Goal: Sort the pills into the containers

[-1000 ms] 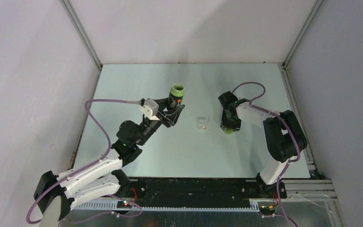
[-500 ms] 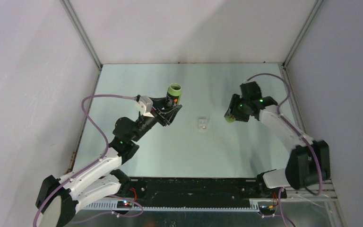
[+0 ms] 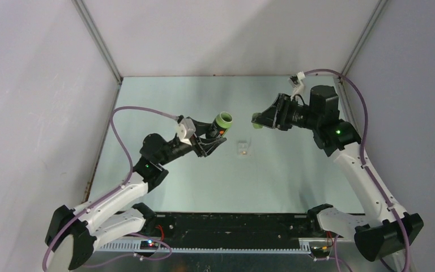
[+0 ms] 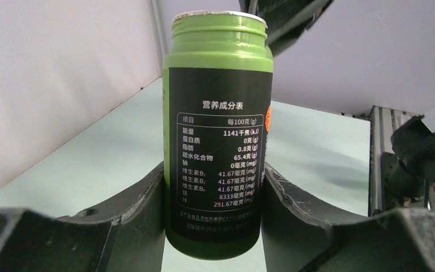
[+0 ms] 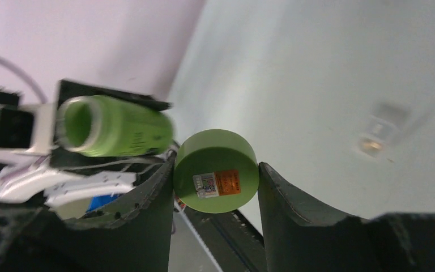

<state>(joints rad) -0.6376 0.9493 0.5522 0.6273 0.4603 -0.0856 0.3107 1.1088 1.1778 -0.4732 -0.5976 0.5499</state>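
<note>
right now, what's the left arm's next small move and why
Probably keep the green bottle nearly still, mouth towards the right gripper, so the cap can go back on: the left gripper holds it uncapped; the right gripper has the cap.

Pale green table w/ plain grey-white walls on 3 sides, metal corner posts.

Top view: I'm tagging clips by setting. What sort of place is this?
Probably a robot test cell in a lab: a table boxed in by plain white walls on metal framing, with two arms bolted to a rail at its near edge.
</note>
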